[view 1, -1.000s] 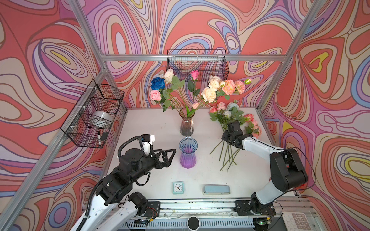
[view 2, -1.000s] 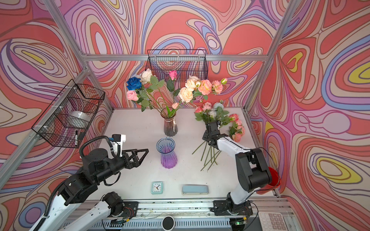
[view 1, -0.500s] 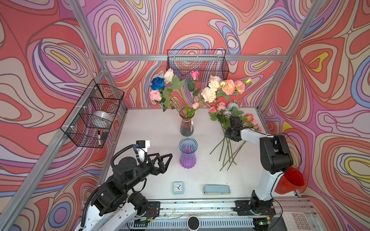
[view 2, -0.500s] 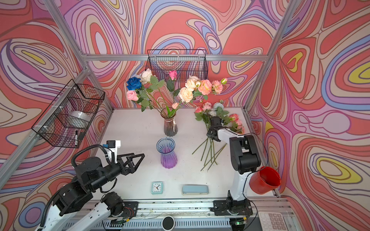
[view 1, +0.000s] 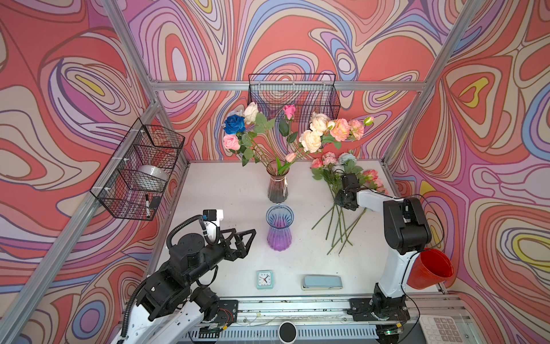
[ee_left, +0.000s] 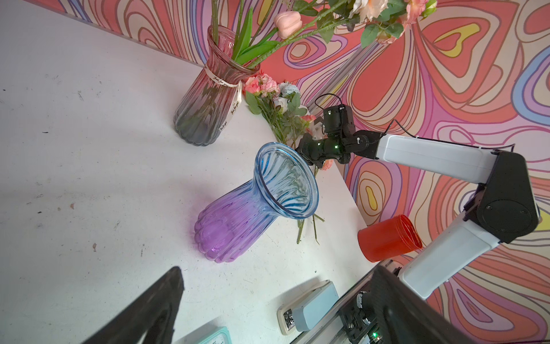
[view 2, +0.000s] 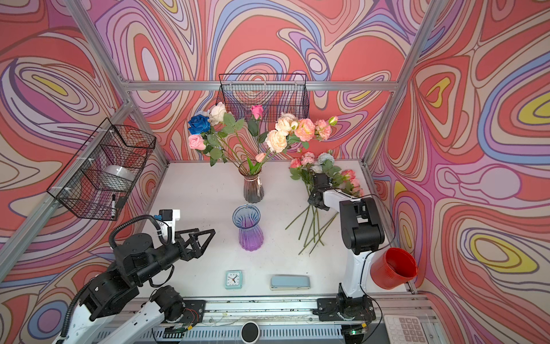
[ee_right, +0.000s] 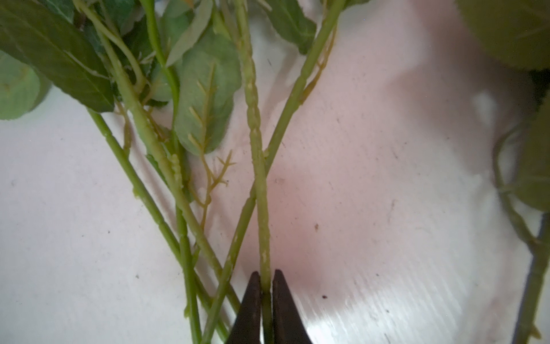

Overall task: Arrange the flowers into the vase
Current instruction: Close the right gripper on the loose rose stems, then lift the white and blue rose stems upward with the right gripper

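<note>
Right wrist view is showing the right pincer (ee_right: 265,278) just closing down, now pinching one rose stem (ee_right: 258,178) from the loose flowers (view 1: 329,158) lying around it on the bench (view 1: 226,190); lifting looks next. Left pincer (view 1: 249,242) is waiting spread, near the empty blue-purple vase (view 1: 279,229).

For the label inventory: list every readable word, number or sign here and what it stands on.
None can be read for certain.
Ribbon and tag on the pink-grey vase: cursive script, too small.
Alarm clock dial: numerals too blurred.
Calculator keys: symbols too blurred.
</note>
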